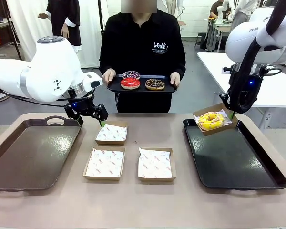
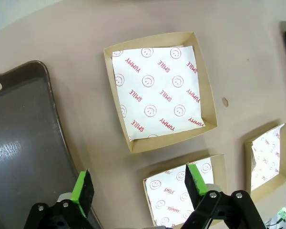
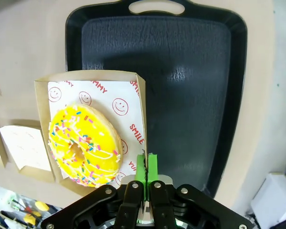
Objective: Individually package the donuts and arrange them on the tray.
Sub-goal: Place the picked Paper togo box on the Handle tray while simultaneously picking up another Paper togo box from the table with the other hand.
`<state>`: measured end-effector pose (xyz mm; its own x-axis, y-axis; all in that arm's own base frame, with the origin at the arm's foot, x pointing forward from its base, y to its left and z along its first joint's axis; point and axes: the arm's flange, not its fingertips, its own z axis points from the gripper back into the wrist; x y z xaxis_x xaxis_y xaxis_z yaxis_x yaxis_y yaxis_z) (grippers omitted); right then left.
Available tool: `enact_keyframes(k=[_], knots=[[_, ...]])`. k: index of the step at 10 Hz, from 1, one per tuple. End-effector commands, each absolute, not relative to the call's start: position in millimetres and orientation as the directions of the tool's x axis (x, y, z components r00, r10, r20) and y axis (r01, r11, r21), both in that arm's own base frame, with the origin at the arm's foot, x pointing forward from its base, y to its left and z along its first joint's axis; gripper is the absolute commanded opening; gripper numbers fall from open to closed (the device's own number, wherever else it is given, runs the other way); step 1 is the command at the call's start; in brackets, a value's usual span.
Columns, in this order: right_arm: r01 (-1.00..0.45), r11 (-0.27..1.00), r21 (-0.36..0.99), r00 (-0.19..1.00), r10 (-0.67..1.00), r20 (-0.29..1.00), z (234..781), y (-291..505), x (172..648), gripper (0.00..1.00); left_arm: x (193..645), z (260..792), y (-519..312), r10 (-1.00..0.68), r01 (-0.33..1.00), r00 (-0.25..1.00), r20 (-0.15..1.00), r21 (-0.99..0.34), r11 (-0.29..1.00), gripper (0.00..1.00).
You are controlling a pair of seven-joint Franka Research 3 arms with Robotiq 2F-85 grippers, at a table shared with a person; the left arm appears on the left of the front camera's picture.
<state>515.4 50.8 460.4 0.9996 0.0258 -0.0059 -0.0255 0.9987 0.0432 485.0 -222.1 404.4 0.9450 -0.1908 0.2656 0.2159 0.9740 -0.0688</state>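
The yellow donut (image 1: 210,119) (image 3: 84,145) lies in a paper-lined cardboard box (image 1: 200,114) (image 3: 122,106). My right gripper (image 1: 232,114) (image 3: 146,167) is shut on that box's side wall and holds it just above the far left corner of the black tray (image 1: 238,164) (image 3: 181,81). Across the table a person holds a small black tray (image 1: 115,86) with the purple donut (image 1: 130,75), the red donut (image 1: 130,83) and the chocolate donut (image 1: 155,84). My left gripper (image 1: 91,122) (image 2: 139,186) hangs open above the table beside an empty box (image 1: 111,133) (image 2: 157,90).
Two more empty lined boxes (image 1: 104,163) (image 1: 155,163) sit at the table's middle front. A brown tray (image 1: 31,152) (image 2: 19,157) lies at the left. A white table stands behind at the right.
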Motion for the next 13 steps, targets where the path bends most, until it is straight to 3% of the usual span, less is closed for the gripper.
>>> enact_keyframes(k=[1, 2, 6, 13], knots=[[-0.009, 0.991, 0.132, 0.999, 0.014, -0.035, 446.1, 33.8, 536.9, 0.01, 508.7, 402.1, -221.4, -0.115, 0.138, 0.97, 0.213, -0.096, 0.986, 1.0], [-0.017, 0.983, 0.182, 1.0, 0.022, -0.023, 439.5, 26.3, 548.1, 0.01, 523.1, 400.3, -222.4, -0.099, 0.111, 0.985, 0.138, -0.081, 0.99, 1.0], [0.014, 0.979, 0.202, 0.998, -0.002, -0.058, 403.7, 8.7, 594.9, 0.01, 564.6, 399.3, -219.2, -0.029, 0.034, 0.998, 0.049, -0.112, 0.993, 1.0], [0.121, 0.992, 0.044, 0.991, -0.119, -0.058, 387.9, 24.7, 592.4, 0.01, 581.9, 380.6, -226.5, -0.003, 0.003, 1.0, -0.001, -0.098, 0.995, 1.0]])
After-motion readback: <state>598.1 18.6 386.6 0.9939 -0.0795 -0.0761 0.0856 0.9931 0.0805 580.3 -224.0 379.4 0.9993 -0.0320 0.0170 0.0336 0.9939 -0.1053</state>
